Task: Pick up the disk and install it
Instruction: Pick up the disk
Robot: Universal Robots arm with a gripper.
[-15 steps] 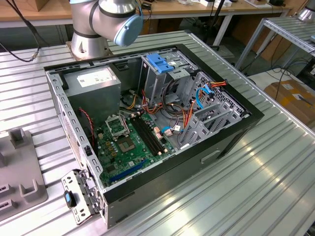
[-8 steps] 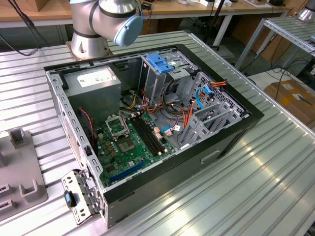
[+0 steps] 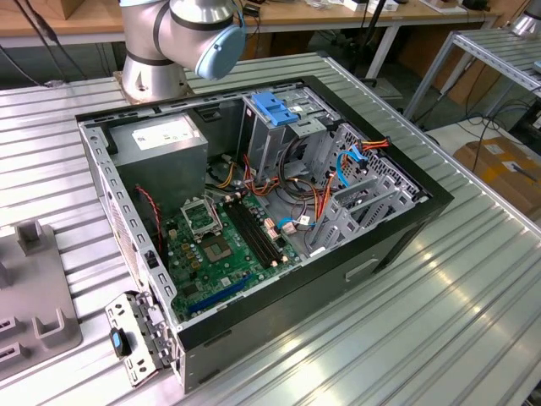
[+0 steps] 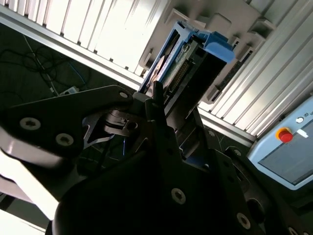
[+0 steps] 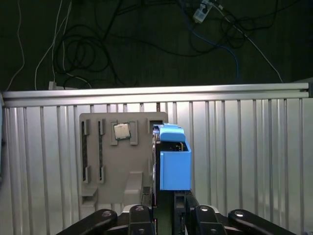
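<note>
**Step in hand: pick-up.** The disk (image 5: 174, 161) stands on edge at the corner of the grey tray (image 5: 98, 171), beside a small square chip (image 5: 121, 131) seated in the same tray. In both wrist views the gripper (image 5: 166, 201) straddles the disk's near end. In the second wrist view one fingertip (image 4: 156, 94) lies against the disk (image 4: 208, 46), and the jaws appear closed on its two flat faces. Whether its lower edge has left the tray slot cannot be told.

**Installation: not begun.** In the exterior view the open computer case (image 3: 397, 228) lies on the ribbed table (image 3: 439, 338), well apart from the tray, and its metal cage (image 3: 266, 144) holds no disk that can be seen (its interior is partly hidden).

**Requirements, as judged.** The disk must be drawn straight out of the slot without tilting, since the plastic frame could bind. The clamp must stay firm on the smooth faces.
</note>
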